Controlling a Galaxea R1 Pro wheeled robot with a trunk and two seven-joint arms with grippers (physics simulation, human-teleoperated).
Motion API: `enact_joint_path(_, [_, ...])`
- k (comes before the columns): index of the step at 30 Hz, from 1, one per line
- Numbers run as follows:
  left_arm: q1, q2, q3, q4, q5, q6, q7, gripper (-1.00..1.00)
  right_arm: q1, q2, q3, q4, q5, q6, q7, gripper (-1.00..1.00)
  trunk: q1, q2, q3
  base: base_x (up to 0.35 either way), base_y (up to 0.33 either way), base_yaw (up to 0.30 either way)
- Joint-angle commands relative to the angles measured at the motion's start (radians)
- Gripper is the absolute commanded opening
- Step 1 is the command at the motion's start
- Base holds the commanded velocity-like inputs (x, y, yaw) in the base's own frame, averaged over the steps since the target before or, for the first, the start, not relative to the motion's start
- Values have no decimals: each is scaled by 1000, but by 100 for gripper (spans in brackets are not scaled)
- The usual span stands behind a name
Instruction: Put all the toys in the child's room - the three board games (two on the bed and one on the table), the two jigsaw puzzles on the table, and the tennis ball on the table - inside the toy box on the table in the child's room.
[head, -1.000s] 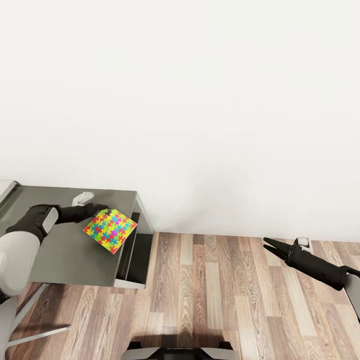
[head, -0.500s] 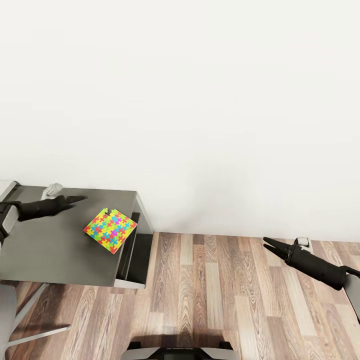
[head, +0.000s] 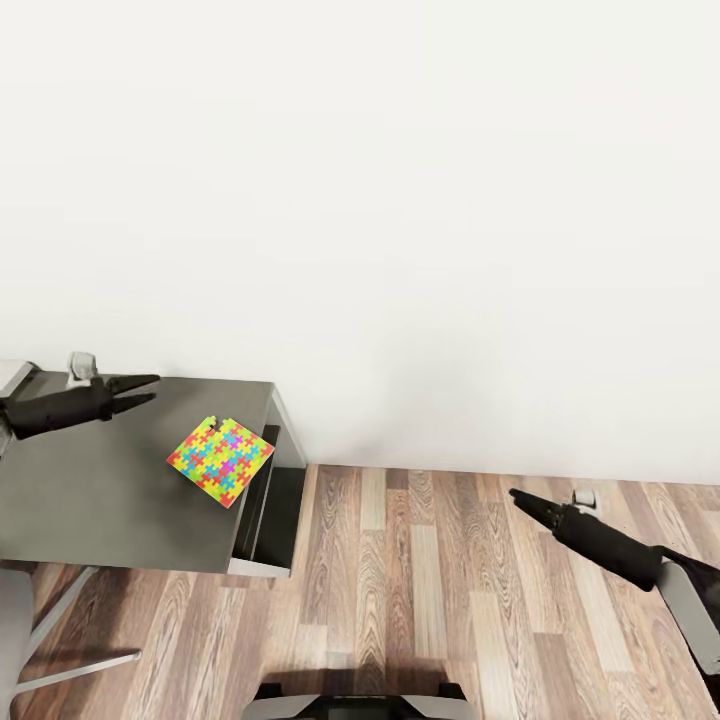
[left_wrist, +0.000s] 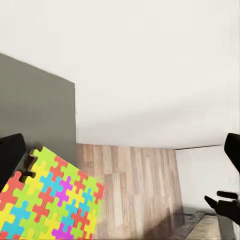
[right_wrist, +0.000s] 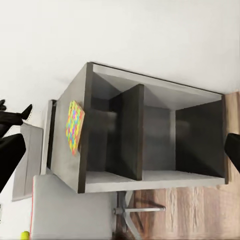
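Note:
One jigsaw puzzle (head: 220, 461), a bright square panel, lies flat near the right end of the table's dark grey cabinet top (head: 120, 500). It also shows in the left wrist view as the jigsaw puzzle (left_wrist: 50, 202). My left gripper (head: 150, 389) hovers open and empty above the top, to the left of and behind the puzzle, clear of it. Far to the right, my right gripper (head: 516, 495) hangs open over the floor, empty. A light grey tray, apparently the toy box (right_wrist: 26, 160), stands beyond the puzzle. A tiny yellow-green tennis ball (right_wrist: 23, 234) shows at the frame's edge.
The cabinet (right_wrist: 150, 140) has open compartments under its top. A white slanted leg (head: 60, 600) stands at the lower left. Wood-plank floor (head: 450, 600) stretches between the cabinet and my right arm. A plain white wall (head: 400, 200) runs behind.
My left gripper has drawn back from the puzzle's far corner, up and to the left; the puzzle stayed in place. My right gripper has shifted a little left and down.

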Motion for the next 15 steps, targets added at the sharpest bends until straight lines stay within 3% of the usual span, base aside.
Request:
enact_joint_path(1, [1,-1,-2,-3,-6,12,-31,100,0,0,11,10,-3,1,0,100,1,-2,-1,0,0,0])
enact_joint_path(4, [27,-13,-82,-65,-6,28,-180,100,-1,11,65,47,-3,-24,-27,100,1,-2,-1,0,0,0])
enact_joint_path(5, [36,-17,-96,-86,-5,33,-193,100,-2,17,73,50,-3,-28,-37,100,1,-2,-1,0,0,0])
enact_joint_path(8, [121,-58,-147,-281,0,112,-193,100,-16,69,126,65,-4,-41,-135,100,1,-2,-1,0,0,0])
enact_joint_path(9, [138,-68,-151,-326,0,135,-193,100,-21,80,134,68,-4,-41,-153,100,1,-2,-1,0,0,0])
enact_joint_path(11, [207,-107,-160,-531,6,221,-193,100,-46,124,169,82,-4,-44,-220,100,1,-2,-1,0,0,0])
enact_joint_path(14, [275,-136,-166,-752,23,273,-193,100,-87,175,216,131,-4,-51,-269,100,1,-2,-1,0,0,0])
enact_joint_path(15, [285,-138,-166,-779,27,278,-193,100,-97,183,224,145,-4,-56,-274,100,1,-2,-1,0,0,0])
